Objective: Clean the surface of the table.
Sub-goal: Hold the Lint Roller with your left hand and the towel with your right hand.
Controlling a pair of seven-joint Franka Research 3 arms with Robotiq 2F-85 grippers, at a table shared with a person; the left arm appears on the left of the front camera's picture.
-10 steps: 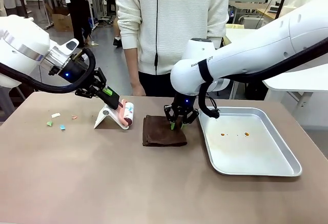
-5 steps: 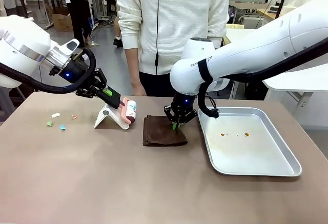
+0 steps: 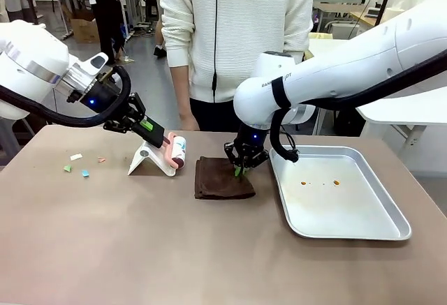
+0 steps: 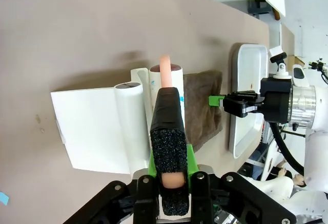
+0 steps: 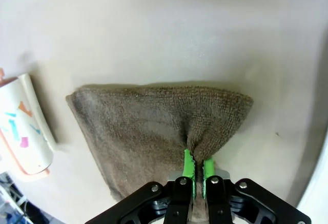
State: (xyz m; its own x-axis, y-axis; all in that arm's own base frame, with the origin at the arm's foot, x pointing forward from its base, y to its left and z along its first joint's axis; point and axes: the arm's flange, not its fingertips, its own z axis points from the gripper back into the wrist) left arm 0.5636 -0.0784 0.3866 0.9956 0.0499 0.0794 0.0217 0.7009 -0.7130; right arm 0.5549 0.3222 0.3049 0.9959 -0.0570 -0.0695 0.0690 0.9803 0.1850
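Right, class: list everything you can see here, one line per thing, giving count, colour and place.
table: one, taupe-brown, under everything
cloth: one, dark brown, table centre
lint roller: one, pink handle, white roll, left of cloth
stand: one, white, beside lint roller
tray: one, silver, right of cloth
spots: few, orange-brown, in tray
paper scraps: four, mixed colours, table's left
person: one, white top, far side
left fingers: black, shut on lint roller
right fingers: black, pinching cloth
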